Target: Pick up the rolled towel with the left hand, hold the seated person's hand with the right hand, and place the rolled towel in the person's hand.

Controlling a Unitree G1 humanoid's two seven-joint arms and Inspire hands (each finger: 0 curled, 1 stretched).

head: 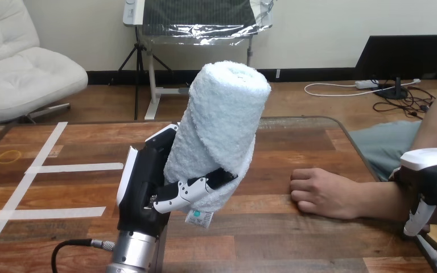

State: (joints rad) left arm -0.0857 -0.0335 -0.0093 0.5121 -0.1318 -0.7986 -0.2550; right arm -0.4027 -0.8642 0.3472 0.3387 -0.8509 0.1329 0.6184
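While the left robot hand curls its fingers round the rolled towel, holding it upright above the wooden table, the person's hand rests on the boards at the towel's 4 o'clock. White tape strips lie at 9 o'clock. The right robot hand sits against the person's forearm; whether it grips, I cannot tell.

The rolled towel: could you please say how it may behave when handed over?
The rolled towel looks soft, denting where fingers of the left hand wrap it, so it may squash. Probably light, as it stands near-upright gripped only low down. Its loose outer flap might unroll.
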